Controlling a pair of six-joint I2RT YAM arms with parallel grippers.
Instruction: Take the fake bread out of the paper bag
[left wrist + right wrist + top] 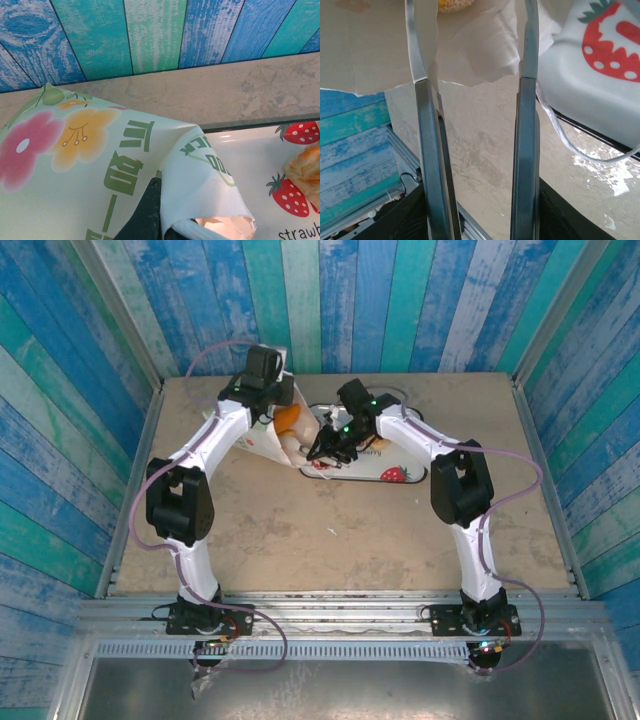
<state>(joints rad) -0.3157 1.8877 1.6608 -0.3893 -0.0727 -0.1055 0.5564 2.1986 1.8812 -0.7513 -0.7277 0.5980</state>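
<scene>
fake bread | top: one orange piece in the mouth of the paper bag, lying near the table's far edge, against the tray; right gripper at that mouth | left wrist: left gripper pinched on the bag's folded edge; another piece on the tray | right wrist: jaws parted, empty, reaching into the bag.

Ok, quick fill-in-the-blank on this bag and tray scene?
1. The left gripper pinches the edge of the white flower-printed paper bag, whose printed characters are ___.
2. The white rectangular tray is printed with red ___.
3. The right gripper has its jaws ___.
4. A golden-brown glossy fake bread roll lies on the ___.
Missing: green; strawberries; open; tray.
</scene>
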